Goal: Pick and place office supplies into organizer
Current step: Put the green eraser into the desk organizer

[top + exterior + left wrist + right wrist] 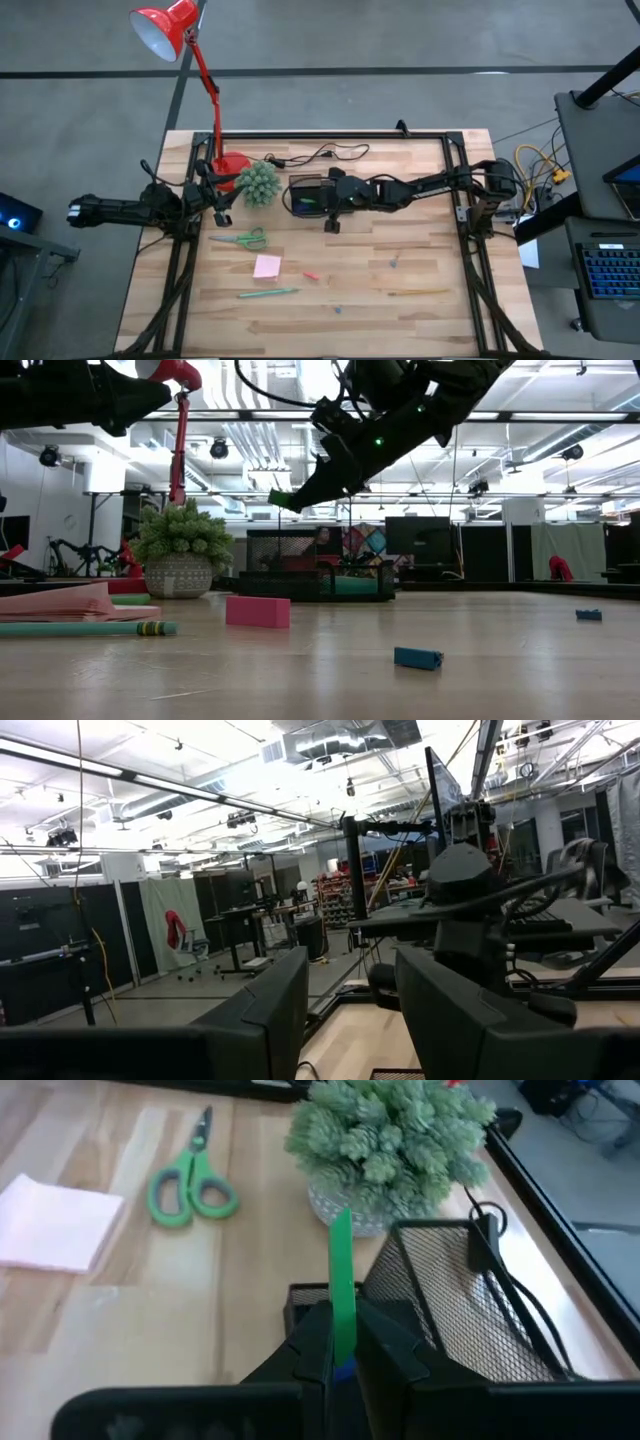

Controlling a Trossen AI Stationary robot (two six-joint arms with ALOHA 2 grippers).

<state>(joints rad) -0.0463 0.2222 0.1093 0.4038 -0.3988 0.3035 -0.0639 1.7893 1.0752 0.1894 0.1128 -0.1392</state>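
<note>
right gripper (pixel 340 1342) clamped on green pen (pixel 342 1295), above organizer (pixel 470 1320); left gripper (pixel 350 1010) parted, empty

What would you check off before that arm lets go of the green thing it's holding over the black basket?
1. Grip: right gripper is shut on the green marker: ok.
2. Position: it hangs above the organizer, beside the plant: ok.
3. Marker lined up with a compartment: cannot tell.
4. Organizer's mesh wall is close; clearance: cannot tell.
5. Left gripper waits beyond the plant, out of the way: ok.
6. Scissors and pink sticky pad lie on the table, not yet placed: not ok.
</note>
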